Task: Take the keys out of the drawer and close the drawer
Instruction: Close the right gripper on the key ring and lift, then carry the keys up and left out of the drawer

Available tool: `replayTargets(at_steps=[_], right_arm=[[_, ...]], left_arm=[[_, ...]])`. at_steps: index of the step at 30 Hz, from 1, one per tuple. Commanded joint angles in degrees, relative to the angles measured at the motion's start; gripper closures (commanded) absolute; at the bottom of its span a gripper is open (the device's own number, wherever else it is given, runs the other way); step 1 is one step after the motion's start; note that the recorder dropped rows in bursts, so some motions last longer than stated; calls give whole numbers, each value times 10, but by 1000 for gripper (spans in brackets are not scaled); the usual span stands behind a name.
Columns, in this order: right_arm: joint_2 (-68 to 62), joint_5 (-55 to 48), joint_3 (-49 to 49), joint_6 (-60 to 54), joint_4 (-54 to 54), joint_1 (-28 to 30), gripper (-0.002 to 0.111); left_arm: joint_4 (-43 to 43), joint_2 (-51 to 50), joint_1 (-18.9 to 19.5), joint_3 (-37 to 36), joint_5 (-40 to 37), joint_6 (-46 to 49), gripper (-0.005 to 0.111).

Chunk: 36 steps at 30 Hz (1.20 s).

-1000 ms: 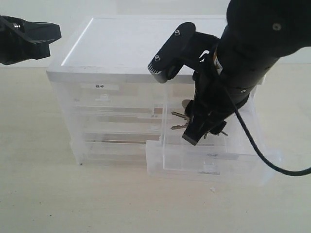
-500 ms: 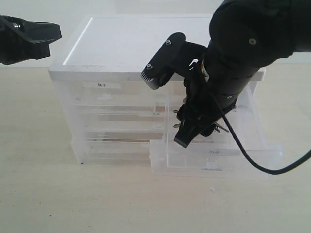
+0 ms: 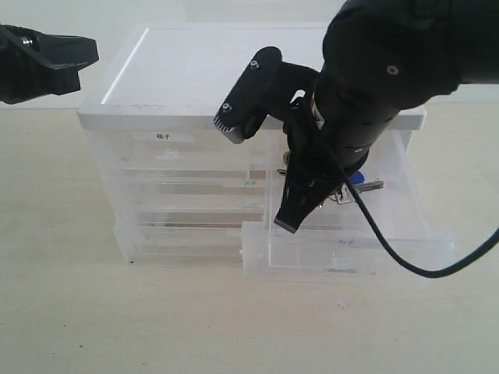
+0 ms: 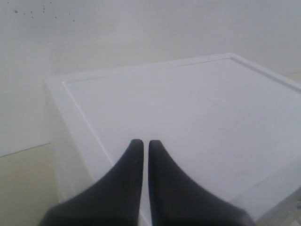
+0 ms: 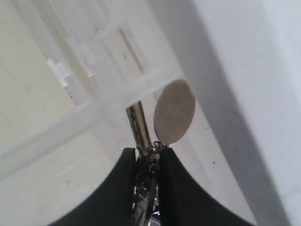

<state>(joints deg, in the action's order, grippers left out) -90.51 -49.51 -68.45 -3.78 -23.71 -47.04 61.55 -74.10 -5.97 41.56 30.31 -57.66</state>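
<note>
In the exterior view, the right end effector (image 3: pixel 292 218) reached down in the middle of the frame, in front of the white cabinet (image 3: pixel 234 70), and it pinched the keys (image 3: pixel 345 193). The bunch hung just right of the dark fingers, with the blue fob (image 3: pixel 355 178) at its upper side. The keys were in the air above the inside of the drawer (image 3: pixel 335 261), which stood pulled far out at the lower right of the cabinet, and they were not touching its floor as far as I could judge. A black cable (image 3: pixel 405 261) ran from the arm across the drawer to the right edge. The left end effector (image 3: pixel 70 56) waited at the upper left of the frame, apart from the cabinet and above the pale counter (image 3: pixel 156 319). In the left wrist view, its two fingers were pressed almost together at the lower middle of the frame with nothing between them, over the flat white top of the cabinet. In the right wrist view, the fingers came up from the lower middle of the frame and were closed on the metal of the bunch. One key blade and a round tag, which looked pale here, stuck out past the tips over the clear drawer walls. I judged that the step in hand was lifting the keys out. The next move called for carrying them clear over the drawer's front wall and down to the counter. After this the drawer front needed a straight push until it was flush with the cabinet.
</note>
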Motion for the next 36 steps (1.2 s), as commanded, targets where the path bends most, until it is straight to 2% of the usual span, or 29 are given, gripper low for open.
replayTargets(at_steps=[1,13,17,21,28,36], right_arm=[[30,-8,-3,-2,-11,-27,108],[127,-1,-3,3,-30,-35,108],[168,19,-19,4,-42,-63,108],[124,95,-43,7,-24,-63,108],[48,107,-48,7,-6,-63,108],[38,149,-48,-2,34,-63,108]], left_arm=[[-1,0,1,-3,3,-5,102],[-1,0,1,-3,3,-5,102],[-1,0,1,-3,3,-5,102],[-1,0,1,-3,3,-5,102],[-1,0,1,-3,3,0,102],[-1,0,1,-3,3,2,102]])
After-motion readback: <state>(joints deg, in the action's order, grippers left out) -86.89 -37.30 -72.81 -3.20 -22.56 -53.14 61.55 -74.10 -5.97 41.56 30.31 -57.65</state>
